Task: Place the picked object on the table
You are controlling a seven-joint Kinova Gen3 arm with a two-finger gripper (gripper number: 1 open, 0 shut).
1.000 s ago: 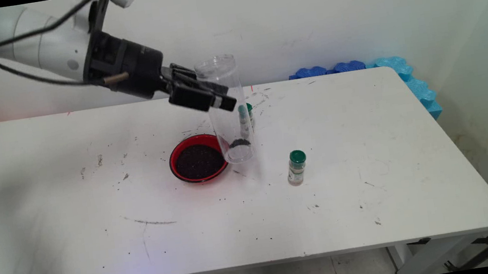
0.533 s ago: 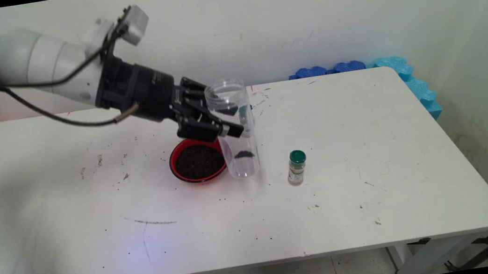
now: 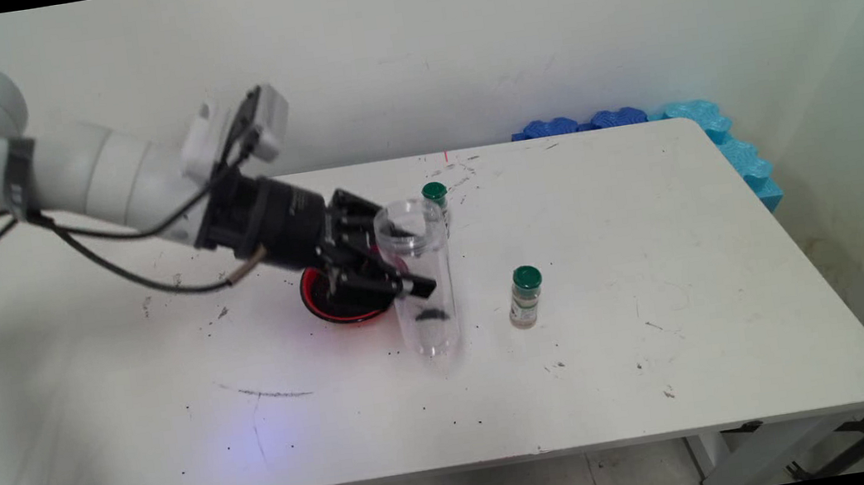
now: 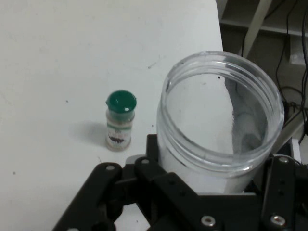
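While bowl (image 3: 322, 311) of dark grains sits partly hidden behind it, gripper (image 3: 413, 277) is clamped round clear jar (image 3: 435, 330), near upright just right of bowl, table (image 3: 642, 190) contact unclear; shaker (image 3: 435, 192) behind, second shaker (image 3: 525, 297) further right

You have a white table (image 3: 667, 378) flecked with dark specks and scuffs. A red bowl (image 3: 322, 315) sits near its middle, only partly in sight. To the right of the bowl a small green-capped spice bottle (image 3: 525, 297) stands upright, and a second one (image 3: 435, 192) stands farther back. Blue foam pieces (image 3: 718, 130) lie by the table's far right corner, against the wall.
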